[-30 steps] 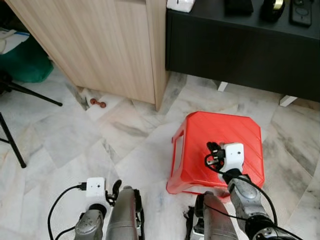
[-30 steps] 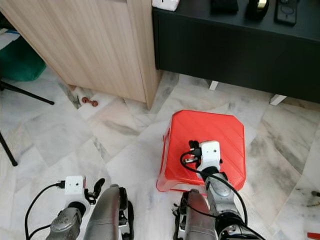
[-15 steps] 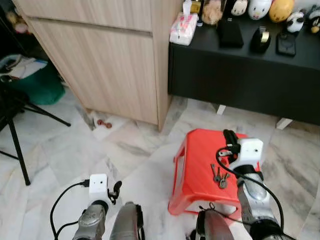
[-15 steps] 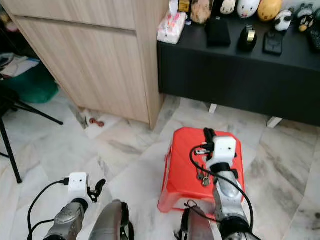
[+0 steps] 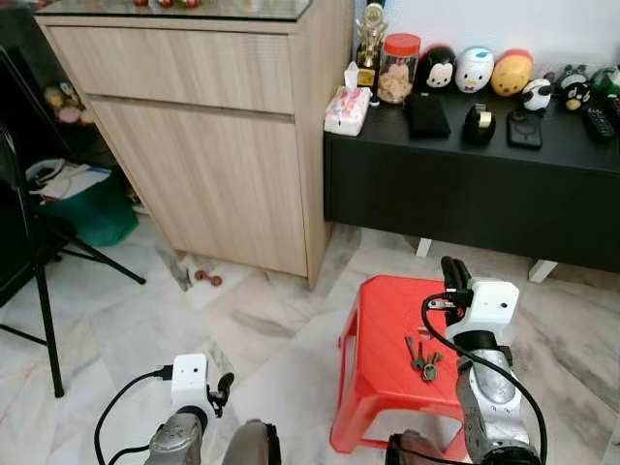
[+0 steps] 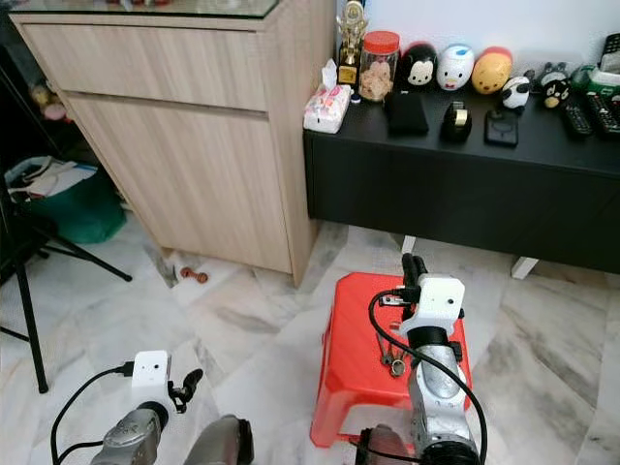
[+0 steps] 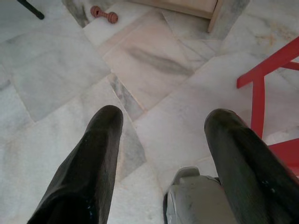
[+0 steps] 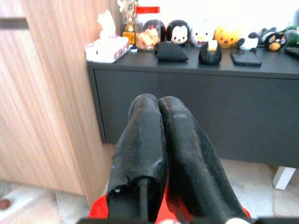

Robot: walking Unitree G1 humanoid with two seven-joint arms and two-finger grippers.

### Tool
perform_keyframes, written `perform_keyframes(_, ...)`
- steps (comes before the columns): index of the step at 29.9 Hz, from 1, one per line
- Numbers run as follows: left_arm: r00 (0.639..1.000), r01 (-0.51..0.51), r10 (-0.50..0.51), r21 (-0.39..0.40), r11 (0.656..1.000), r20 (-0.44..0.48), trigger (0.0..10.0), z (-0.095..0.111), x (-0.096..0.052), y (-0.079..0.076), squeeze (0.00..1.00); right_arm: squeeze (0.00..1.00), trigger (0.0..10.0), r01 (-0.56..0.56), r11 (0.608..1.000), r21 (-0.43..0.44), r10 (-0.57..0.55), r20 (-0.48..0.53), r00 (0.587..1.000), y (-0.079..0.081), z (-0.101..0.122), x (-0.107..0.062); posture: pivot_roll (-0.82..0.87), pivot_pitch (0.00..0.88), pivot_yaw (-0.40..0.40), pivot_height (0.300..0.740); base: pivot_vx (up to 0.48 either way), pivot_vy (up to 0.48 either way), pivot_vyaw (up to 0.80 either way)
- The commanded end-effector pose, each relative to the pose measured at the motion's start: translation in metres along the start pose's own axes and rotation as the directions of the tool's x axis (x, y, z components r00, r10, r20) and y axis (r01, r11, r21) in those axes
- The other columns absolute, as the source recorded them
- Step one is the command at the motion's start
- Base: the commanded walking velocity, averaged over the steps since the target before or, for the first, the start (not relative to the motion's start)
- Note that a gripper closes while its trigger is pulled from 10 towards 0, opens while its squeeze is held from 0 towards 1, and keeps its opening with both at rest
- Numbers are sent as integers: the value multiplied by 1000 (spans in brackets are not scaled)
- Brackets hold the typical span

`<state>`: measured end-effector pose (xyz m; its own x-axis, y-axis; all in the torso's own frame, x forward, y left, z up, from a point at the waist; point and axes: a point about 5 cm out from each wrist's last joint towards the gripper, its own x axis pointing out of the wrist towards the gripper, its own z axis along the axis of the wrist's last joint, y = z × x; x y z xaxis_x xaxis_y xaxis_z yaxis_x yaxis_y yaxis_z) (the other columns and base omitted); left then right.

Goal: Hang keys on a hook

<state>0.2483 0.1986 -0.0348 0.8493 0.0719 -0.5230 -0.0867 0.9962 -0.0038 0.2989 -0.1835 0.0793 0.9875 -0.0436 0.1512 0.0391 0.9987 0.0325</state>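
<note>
A small bunch of keys lies on top of the red plastic stool, apart from both grippers. My right gripper is raised above the stool's far side and points level and forward, its fingers pressed shut with nothing seen between them. The keys sit below and behind its tips. My left gripper hangs low over the marble floor to the left of the stool, its fingers spread wide open and empty.
A light wood cabinet stands ahead on the left. Beside it is a black low sideboard carrying a tissue pack, a jar, figurines and remotes. A tripod leg and a green bag are at far left. A small brown object lies by the cabinet's foot.
The camera has tilted up, bringing the cabinet top and sideboard into sight. My right gripper rose from the stool top, uncovering the keys lying there. The left arm stayed low.
</note>
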Motion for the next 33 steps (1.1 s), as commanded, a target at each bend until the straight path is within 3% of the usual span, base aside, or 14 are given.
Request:
perform_keyframes(1,1000,1,0,20,1000,-30,10000,-5,-1,3,0,0,10000,4,1000,2,-4,4,1000,1,3,0,-3,31,50,638,0,0,0)
perform_keyframes(10,1000,12,-11,24,1000,-28,10000,-4,-1,2,0,0,10000,26,1000,-2,-26,-12,1000,-1,3,-2,-2,17,55,638,-53,0,0)
perform_keyframes(33,999,10,-10,10,1000,-46,10000,-8,-2,2,0,0,10000,47,999,3,-47,-33,998,-2,3,0,1,27,48,638,-303,0,0)
